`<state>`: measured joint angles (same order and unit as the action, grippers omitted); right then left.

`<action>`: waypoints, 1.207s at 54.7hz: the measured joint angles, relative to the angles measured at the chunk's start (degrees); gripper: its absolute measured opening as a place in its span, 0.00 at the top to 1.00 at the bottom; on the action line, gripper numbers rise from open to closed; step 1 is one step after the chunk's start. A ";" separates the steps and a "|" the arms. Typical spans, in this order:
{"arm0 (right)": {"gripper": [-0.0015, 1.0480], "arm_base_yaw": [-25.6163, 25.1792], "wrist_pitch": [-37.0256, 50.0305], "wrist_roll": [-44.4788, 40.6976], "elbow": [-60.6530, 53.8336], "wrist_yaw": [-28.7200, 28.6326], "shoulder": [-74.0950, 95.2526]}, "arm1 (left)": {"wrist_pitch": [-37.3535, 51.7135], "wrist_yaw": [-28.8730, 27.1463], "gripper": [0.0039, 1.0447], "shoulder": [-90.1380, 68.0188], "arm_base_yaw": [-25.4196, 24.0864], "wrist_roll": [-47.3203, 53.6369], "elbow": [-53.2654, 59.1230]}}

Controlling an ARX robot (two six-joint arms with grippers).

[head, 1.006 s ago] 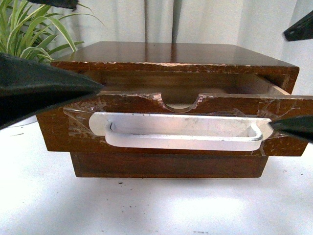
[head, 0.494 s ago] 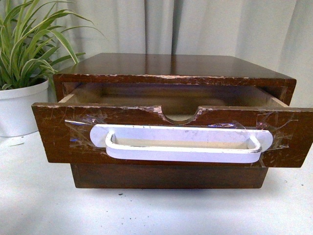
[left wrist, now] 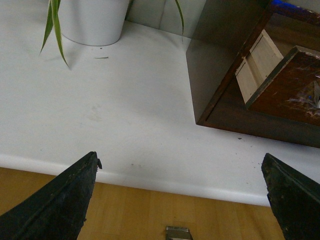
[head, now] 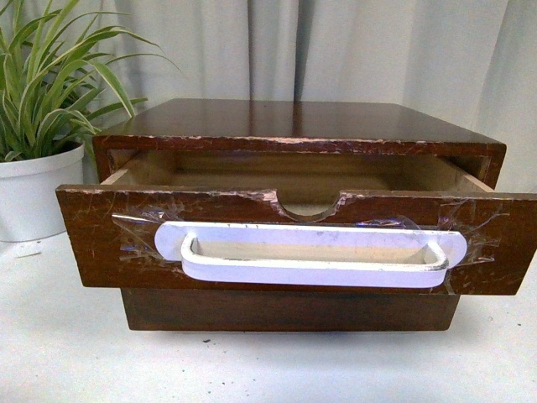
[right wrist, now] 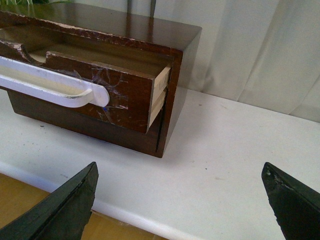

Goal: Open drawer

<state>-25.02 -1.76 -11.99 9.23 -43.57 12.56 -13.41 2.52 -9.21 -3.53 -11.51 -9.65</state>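
The drawer [head: 101, 239], dark brown scratched wood with a half-round notch, stands pulled partway out of its cabinet [head: 294, 117]. Its long white handle [head: 310, 252] is taped on. The inside shows pale wood. Neither gripper shows in the front view. My left gripper [left wrist: 180, 170] is open and empty over the table's front edge, left of the cabinet; the drawer's corner [left wrist: 295, 85] shows there. My right gripper [right wrist: 180, 172] is open and empty near the front edge, right of the cabinet; the drawer's right end [right wrist: 130, 95] and handle end [right wrist: 75, 92] show there.
A plain handle-less drawer front [head: 289, 309] sits below the open drawer. A green plant in a white pot [head: 29, 189] stands left of the cabinet, also in the left wrist view [left wrist: 92, 20]. White table [head: 252, 369]; wooden floor beyond its edge [left wrist: 150, 210]. Curtain behind [head: 352, 50].
Both grippers' dark fingers, at the left and right edges of the front view earlier, have left it. The view has shifted slightly; the drawer stays pulled out.
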 joint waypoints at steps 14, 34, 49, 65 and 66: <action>0.31 9.16 1.81 7.93 -2.84 25.31 -5.49 | 12.57 -2.38 0.36 5.51 3.39 8.52 5.22; 0.99 24.74 1.42 11.13 -5.99 43.01 -9.66 | 13.09 -2.34 0.96 8.83 3.39 10.93 9.05; 0.99 24.85 1.62 11.28 -8.76 43.43 -12.20 | 13.09 -2.54 0.96 9.05 3.39 11.06 9.05; 0.99 24.85 1.57 11.28 -8.85 43.39 -12.28 | 13.09 -2.51 0.96 9.09 3.39 11.06 9.05; 0.99 24.85 1.57 11.28 -8.85 43.36 -12.28 | 13.09 -2.51 0.96 9.09 3.39 11.06 9.05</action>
<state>-0.16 -0.19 -0.71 0.38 -0.21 0.27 -0.32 0.01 -0.12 -0.14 -0.45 -0.60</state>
